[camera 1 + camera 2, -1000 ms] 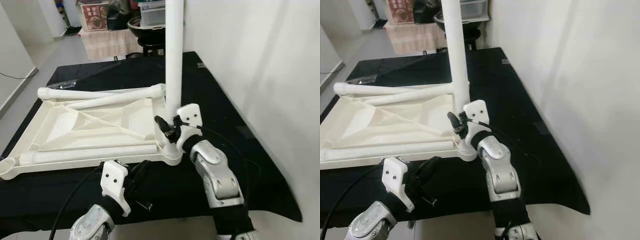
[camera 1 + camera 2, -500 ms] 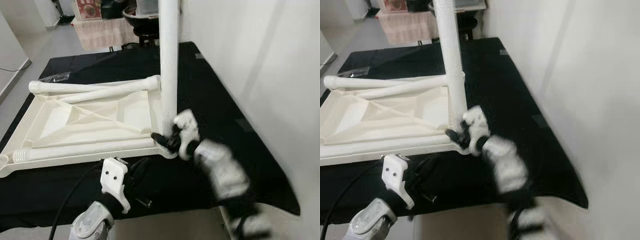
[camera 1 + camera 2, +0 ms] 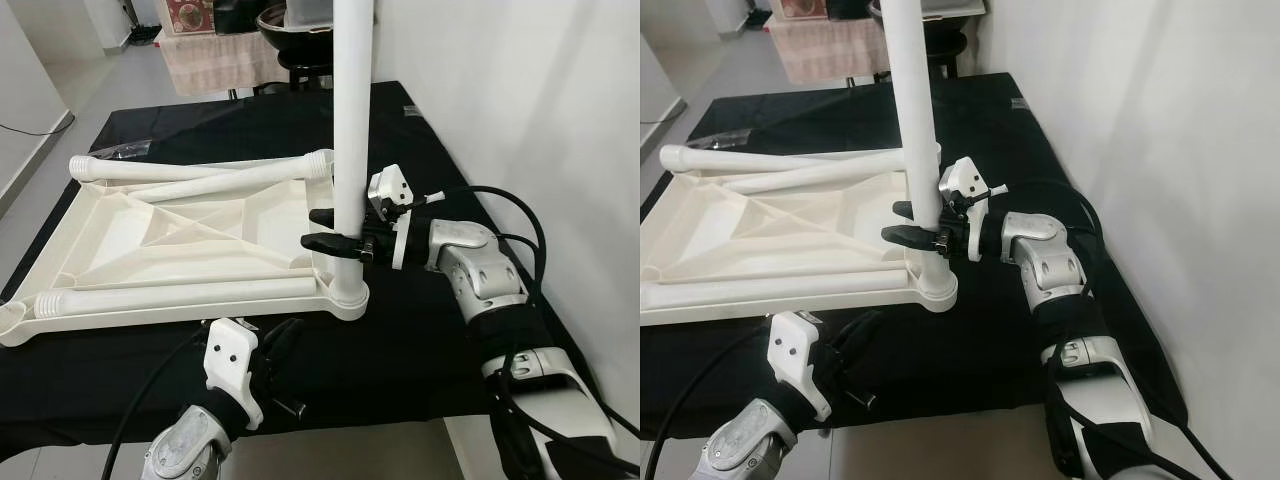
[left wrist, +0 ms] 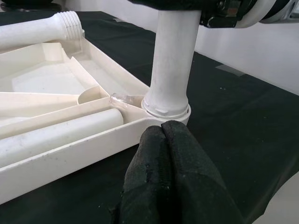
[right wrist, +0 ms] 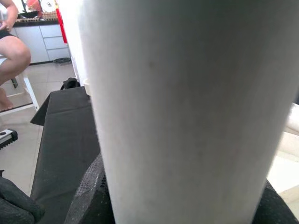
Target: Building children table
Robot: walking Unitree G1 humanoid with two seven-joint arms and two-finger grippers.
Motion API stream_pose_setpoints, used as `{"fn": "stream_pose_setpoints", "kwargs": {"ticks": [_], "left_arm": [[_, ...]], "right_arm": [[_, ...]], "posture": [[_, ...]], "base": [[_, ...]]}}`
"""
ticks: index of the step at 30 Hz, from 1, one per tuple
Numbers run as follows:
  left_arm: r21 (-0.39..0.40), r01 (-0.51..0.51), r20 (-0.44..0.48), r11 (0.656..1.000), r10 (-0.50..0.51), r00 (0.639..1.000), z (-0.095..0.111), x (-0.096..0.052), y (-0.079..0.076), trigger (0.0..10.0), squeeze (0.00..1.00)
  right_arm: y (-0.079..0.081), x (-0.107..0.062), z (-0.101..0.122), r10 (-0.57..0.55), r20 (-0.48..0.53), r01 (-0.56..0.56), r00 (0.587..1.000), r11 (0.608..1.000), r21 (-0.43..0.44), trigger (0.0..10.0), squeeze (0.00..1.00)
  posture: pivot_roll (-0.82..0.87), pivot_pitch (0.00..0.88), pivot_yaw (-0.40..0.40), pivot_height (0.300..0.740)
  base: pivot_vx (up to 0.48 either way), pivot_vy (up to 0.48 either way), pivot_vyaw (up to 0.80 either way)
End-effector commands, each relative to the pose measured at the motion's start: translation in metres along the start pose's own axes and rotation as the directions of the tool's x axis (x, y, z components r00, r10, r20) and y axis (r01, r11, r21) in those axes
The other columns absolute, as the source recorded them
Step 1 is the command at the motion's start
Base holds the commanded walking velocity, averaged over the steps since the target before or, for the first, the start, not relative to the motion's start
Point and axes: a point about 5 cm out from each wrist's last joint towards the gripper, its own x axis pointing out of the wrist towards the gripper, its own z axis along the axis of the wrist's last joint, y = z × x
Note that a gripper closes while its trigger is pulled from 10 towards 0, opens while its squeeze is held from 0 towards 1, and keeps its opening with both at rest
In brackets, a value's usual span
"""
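Note:
An upturned white plastic table top (image 3: 150,250) lies on the black cloth. One white leg (image 3: 352,120) stands upright in its near right corner socket (image 3: 347,295). My right gripper (image 3: 335,228) reaches in from the right and is shut on this leg a little above the socket, a black finger on each side; the same leg (image 5: 177,107) looms close in the right wrist view. My left gripper (image 3: 285,340) rests low by the table's front edge, shut and empty, its fingertips (image 4: 166,135) just short of the socket. One loose leg (image 3: 180,295) lies along the near rim, two others (image 3: 210,183) at the far rim.
A white wall (image 3: 520,100) runs close along the right side of the black-clothed table (image 3: 420,330). Behind it stands a cloth-covered stand (image 3: 220,60) with boxes and a dark bowl. A clear plastic bag (image 3: 125,150) lies at the far left. A person's leg (image 5: 14,51) shows in the right wrist view.
My right arm has swung from the near side of the upright leg round to its right, and the gripper now holds the leg higher up. The left gripper has stayed put.

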Motion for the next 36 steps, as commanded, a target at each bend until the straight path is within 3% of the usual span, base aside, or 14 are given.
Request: {"fn": "stream_pose_setpoints", "kwargs": {"ticks": [1,5,8,12,13,14,16,17,29,30,31,33,34,36], "left_arm": [[0.011,-0.01,-0.006,1.0,0.01,1.0,-0.001,-0.001,0.0,10.0,0.0],[0.01,-0.012,-0.002,1.0,0.012,1.0,-0.001,-0.001,0.0,10.0,0.0],[0.008,-0.013,0.001,1.0,0.013,1.0,0.0,-0.001,0.001,10.0,0.0],[0.008,-0.014,0.002,1.0,0.014,1.0,0.0,-0.001,0.001,10.0,0.0],[0.008,-0.014,0.003,1.0,0.014,1.0,0.001,-0.002,0.001,10.0,0.0],[0.008,-0.014,0.003,1.0,0.014,1.0,0.001,-0.002,0.001,10.0,0.0],[0.009,-0.014,0.003,1.0,0.014,1.0,0.002,-0.003,0.004,10.0,0.0],[0.01,-0.015,0.002,1.0,0.015,1.0,0.002,-0.003,0.005,10.0,0.0],[0.01,-0.022,0.005,1.0,0.022,1.0,0.001,0.0,0.008,10.0,0.0],[0.009,-0.022,0.005,1.0,0.021,1.0,0.001,0.001,0.008,10.0,0.0],[0.008,-0.018,0.004,1.0,0.018,1.0,0.001,0.001,0.007,10.0,0.0],[0.008,-0.016,0.004,1.0,0.016,1.0,0.001,0.001,0.007,10.0,0.0],[0.008,-0.015,0.004,1.0,0.015,1.0,0.001,0.001,0.007,10.0,0.0],[0.006,-0.012,0.003,1.0,0.012,1.0,0.001,0.001,0.006,10.0,0.0]], "right_arm": [[0.001,0.004,-0.001,0.053,-0.004,-0.052,0.999,0.999,0.011,0.0,0.0],[-0.004,-0.01,-0.006,0.013,-0.017,-0.013,1.0,1.0,-0.015,0.0,0.0],[-0.006,-0.026,-0.017,-0.147,-0.041,0.146,0.988,0.988,-0.043,0.0,0.0],[-0.005,-0.03,-0.022,-0.229,-0.042,0.228,0.973,0.973,-0.022,0.0,0.0],[0.001,-0.028,-0.033,-0.395,-0.052,0.396,0.917,0.918,0.01,0.0,0.0],[0.001,-0.028,-0.033,-0.395,-0.052,0.396,0.917,0.918,0.01,0.0,0.0],[0.046,-0.012,-0.069,-0.665,-0.166,0.683,0.728,0.725,0.092,0.0,0.0],[0.06,-0.007,-0.074,-0.704,-0.195,0.727,0.683,0.68,0.093,0.0,0.0],[0.05,0.012,-0.063,-0.706,-0.145,0.718,0.694,0.694,0.059,0.0,0.0],[0.05,0.016,-0.059,-0.678,-0.13,0.689,0.724,0.719,0.089,10.0,0.0],[0.05,0.017,-0.055,-0.675,-0.115,0.684,0.729,0.724,0.088,10.0,0.13],[0.051,0.017,-0.052,-0.675,-0.106,0.683,0.73,0.725,0.085,10.0,0.13],[0.051,0.017,-0.05,-0.679,-0.101,0.686,0.727,0.723,0.081,10.0,1.0],[0.044,0.018,-0.032,-0.559,-0.005,0.555,0.829,0.823,0.117,10.0,1.0]], "posture": [[0.03,0.088,0.018,0.74],[0.02,0.093,0.016,0.74],[0.02,0.103,0.013,0.74],[0.01,0.104,0.013,0.74],[0.01,0.106,0.012,0.74],[0.01,0.106,0.012,0.74],[0.0,0.114,0.043,0.74],[0.0,0.114,0.043,0.74],[0.0,0.097,0.03,0.74],[0.0,0.095,0.03,0.74],[0.0,0.095,0.03,0.74],[0.0,0.095,0.03,0.74],[0.0,0.095,0.03,0.74],[0.01,0.085,0.032,0.74]], "base": [[0.0,0.0,0.0],[0.0,0.0,0.0],[0.0,0.0,0.0],[0.0,0.0,0.0],[0.0,0.0,0.0],[0.0,0.0,0.0],[0.0,0.0,0.0],[0.0,0.0,0.0],[0.0,0.0,0.0],[0.0,0.0,0.0],[0.0,0.0,0.0],[0.0,0.0,0.0],[0.0,0.0,0.0],[0.0,0.0,0.0]]}}
